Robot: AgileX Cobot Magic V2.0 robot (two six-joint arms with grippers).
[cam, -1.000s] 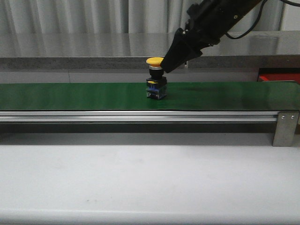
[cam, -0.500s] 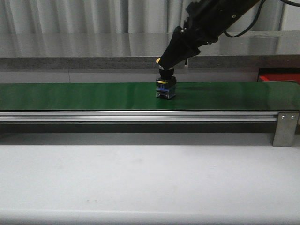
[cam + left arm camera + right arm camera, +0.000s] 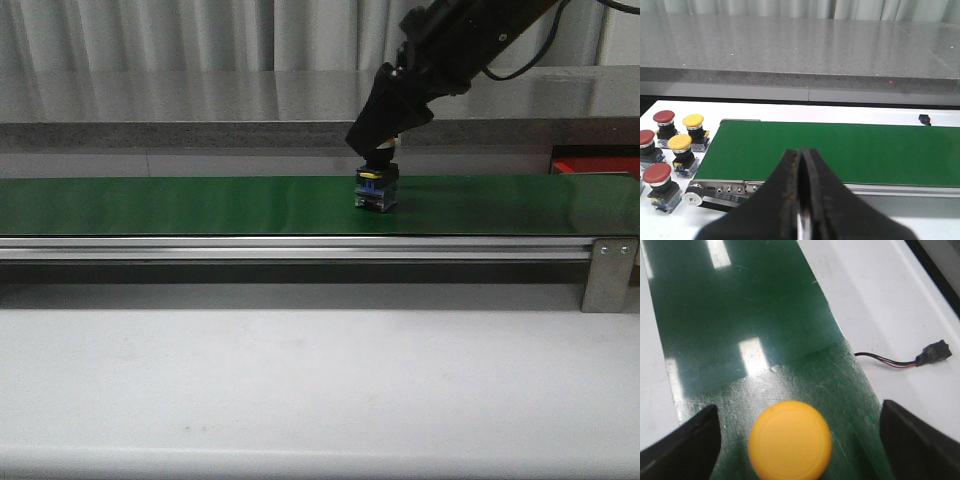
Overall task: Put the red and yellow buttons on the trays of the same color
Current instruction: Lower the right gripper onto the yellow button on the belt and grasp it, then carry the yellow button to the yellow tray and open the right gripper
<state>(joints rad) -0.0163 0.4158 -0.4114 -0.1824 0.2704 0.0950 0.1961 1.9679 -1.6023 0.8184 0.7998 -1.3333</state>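
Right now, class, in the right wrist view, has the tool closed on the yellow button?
No: the yellow button sits on the belt with both fingers spread clear of it.

On the conveyor belt (image 3: 200, 205), right of its middle, we find one push button (image 3: 377, 188) standing upright. The right gripper (image 3: 383, 140) sits directly over it, fingers either side of the cap. Behind the belt's right end lies a tray (image 3: 596, 160). Off the belt's left end stand six more buttons (image 3: 675, 150) on the table (image 3: 790, 111).

Glossy green belt (image 3: 755, 335), scuffed in part; smooth matt yellow plastic button cap (image 3: 790, 440); brushed metal rail (image 3: 300, 248); speckled stone counter (image 3: 790, 50).
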